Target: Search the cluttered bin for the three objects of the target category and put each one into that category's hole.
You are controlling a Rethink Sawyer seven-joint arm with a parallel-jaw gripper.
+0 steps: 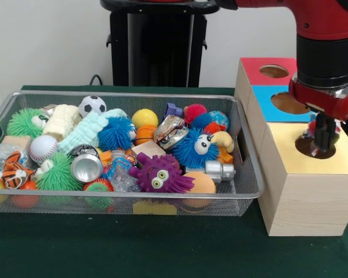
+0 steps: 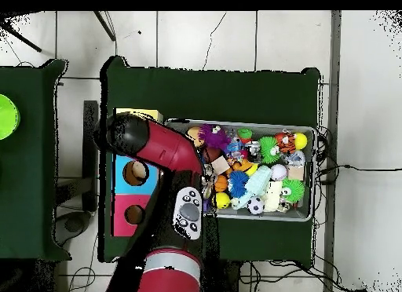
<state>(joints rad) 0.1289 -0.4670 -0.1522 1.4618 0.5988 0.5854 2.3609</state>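
Observation:
My gripper (image 1: 322, 143) hangs at the right, directly over the round hole (image 1: 315, 147) in the yellow top of the wooden box (image 1: 304, 197), its tip at the hole's mouth. Small red and green bits show beside it, but I cannot make out what they are. The wire mesh bin (image 1: 127, 95) on the left is full of toys: a purple fuzzy monster (image 1: 158, 174), a blue fuzzy creature with eyes (image 1: 197, 147), a soccer ball (image 1: 92, 106), a baseball (image 1: 43, 148), a silver can (image 1: 86, 165). In the overhead view the arm (image 2: 153, 147) hides the gripper.
The box also has a blue-topped hole (image 1: 290, 102) and a red-topped hole (image 1: 274, 71) behind the yellow one. In the overhead view the bin (image 2: 308, 219) lies right of the box's blue top (image 2: 119, 179). Green cloth (image 1: 162, 249) covers the table.

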